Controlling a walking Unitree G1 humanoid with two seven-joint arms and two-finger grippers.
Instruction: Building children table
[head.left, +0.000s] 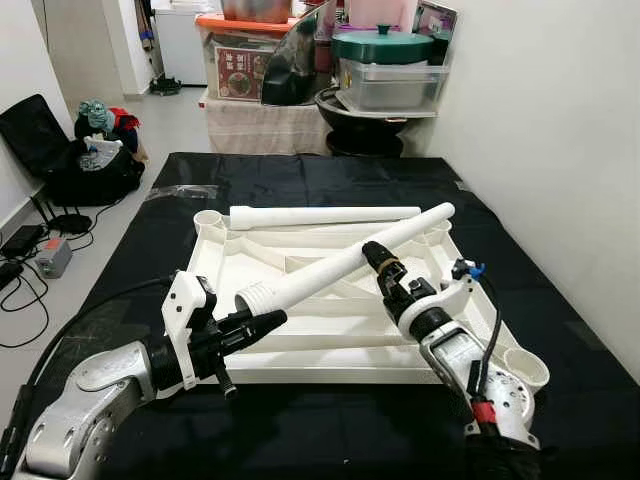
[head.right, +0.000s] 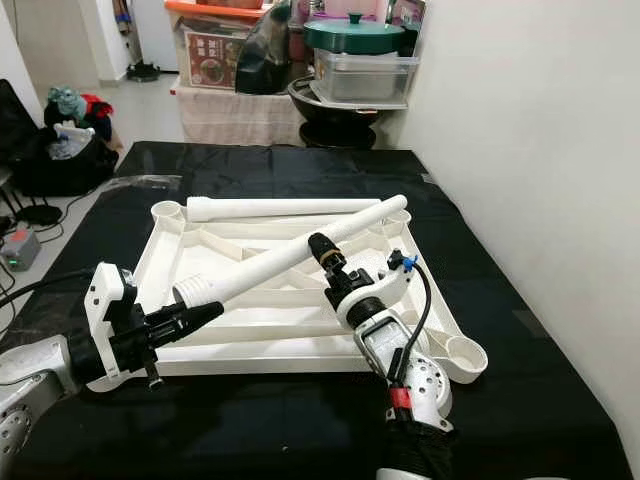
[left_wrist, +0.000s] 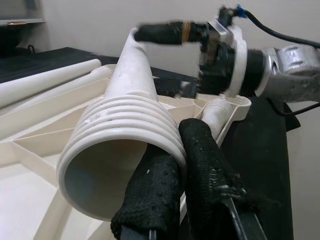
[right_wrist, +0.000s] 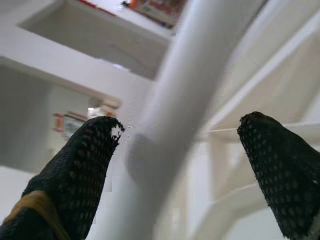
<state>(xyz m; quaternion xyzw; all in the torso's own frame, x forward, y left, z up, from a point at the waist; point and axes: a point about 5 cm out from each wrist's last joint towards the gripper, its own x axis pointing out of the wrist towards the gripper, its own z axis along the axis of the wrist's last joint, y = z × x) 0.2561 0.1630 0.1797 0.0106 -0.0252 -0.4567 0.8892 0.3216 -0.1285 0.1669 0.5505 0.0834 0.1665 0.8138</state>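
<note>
Left end effector (head.left: 268, 320) at leg (head.left: 350, 259)

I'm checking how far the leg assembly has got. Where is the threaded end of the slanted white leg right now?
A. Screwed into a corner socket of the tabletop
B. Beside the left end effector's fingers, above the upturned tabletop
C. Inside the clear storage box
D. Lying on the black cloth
B: the leg's ribbed end sits against the left end effector, over the tabletop.

a black cloth (head.left: 300, 180) is spread over the table (head.left: 170, 120). an upturned white tabletop (head.left: 330, 335) (ribbed underside up) is laid flat on the cloth, with a socket (head.left: 527, 368) at its near right corner.
</note>
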